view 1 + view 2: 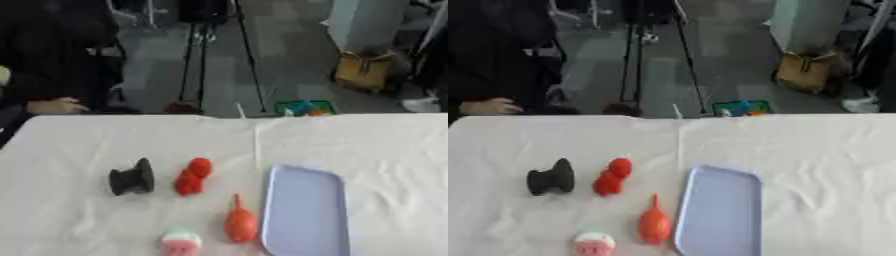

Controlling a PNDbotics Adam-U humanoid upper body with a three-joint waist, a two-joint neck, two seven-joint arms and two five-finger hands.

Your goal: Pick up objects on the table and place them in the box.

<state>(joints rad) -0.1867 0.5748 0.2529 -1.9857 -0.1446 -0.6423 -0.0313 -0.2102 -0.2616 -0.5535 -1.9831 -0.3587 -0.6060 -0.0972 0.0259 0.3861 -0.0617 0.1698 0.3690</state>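
Desk (pixel 87 145): covered with a white, slightly creased cloth, reaching across the full width of both views.

Item 1. Pale lavender tray (pixel 306 210): shallow, rectangular with rounded corners, lying right of centre near the front edge. This appears to be the box named in the task, though its walls look very low. Nothing lies in it.

Item 2. Black object (pixel 131 179): spool-like, with a flared end, on its side at the left of the group, well apart from the tray.

Item 3. Red lumpy object (pixel 192 176): two rounded parts joined, just beside the black object on its right, not touching it.

Item 4. Orange object (pixel 240 222): bulbous body with a thin stem pointing away from the robot, lying just left of the tray's long edge; whether it touches that edge cannot be told.

Item 5. Small pink and white round object (pixel 181 242): at the front edge, left of the orange object.

Hands: neither the left nor the right hand shows in either view, so their state cannot be told.
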